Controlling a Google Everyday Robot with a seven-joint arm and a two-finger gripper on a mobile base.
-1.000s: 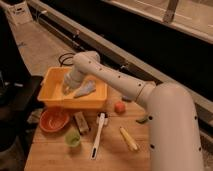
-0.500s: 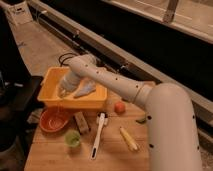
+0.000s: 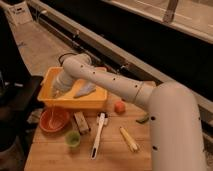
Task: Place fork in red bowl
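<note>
The red bowl point(image 3: 54, 120) sits on the wooden table at the front left, just in front of the yellow tub. My gripper point(image 3: 56, 96) is at the tub's front left corner, right above the bowl's far rim. A slim silvery fork point(image 3: 52, 114) is below the gripper, its lower end inside the bowl. The gripper is opening at the fork's upper end. The wrist hides the fingers themselves.
The yellow tub point(image 3: 95, 102) holds a pale grey object point(image 3: 85, 90). A green cup point(image 3: 73, 138), a brown block point(image 3: 80, 121), a white-handled brush point(image 3: 98, 136), a yellow stick point(image 3: 129, 139) and an orange ball point(image 3: 119, 106) lie on the table. Black equipment stands left.
My gripper has moved left, from inside the tub to its front left corner above the red bowl, carrying the fork with it.
</note>
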